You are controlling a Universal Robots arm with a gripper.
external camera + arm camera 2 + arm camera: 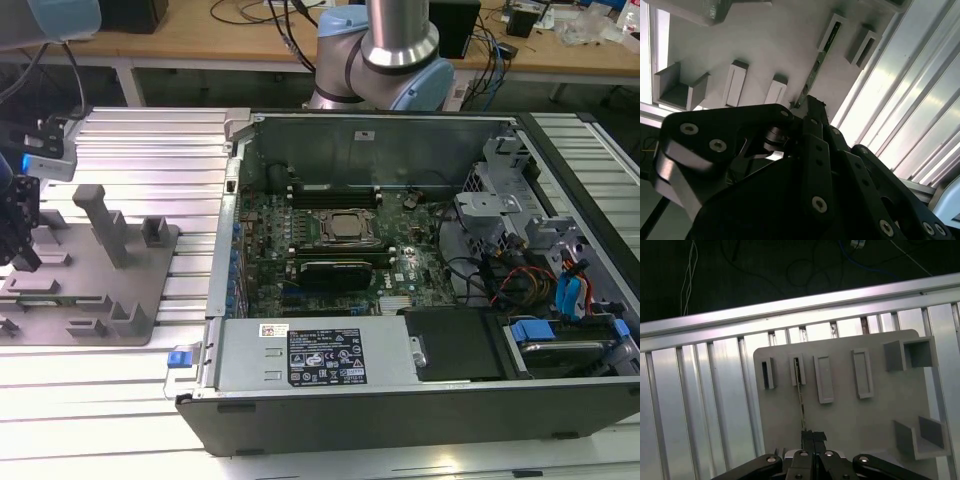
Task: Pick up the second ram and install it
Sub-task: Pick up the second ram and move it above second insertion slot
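Over the grey slotted fixture plate [840, 420], the black two-finger gripper [813, 436] has its fingers pinched onto the near end of the thin green ram stick [801, 395], whose far end sits in a plate slot.

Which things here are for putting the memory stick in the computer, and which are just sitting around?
For the job:
- thin green ram stick
- black gripper, close to the stick's end
- flat grey holder plate carrying the stick
- open grey computer case

Just lying about:
- square silver processor chip
- tall grey post
- tangled cables on the wooden bench
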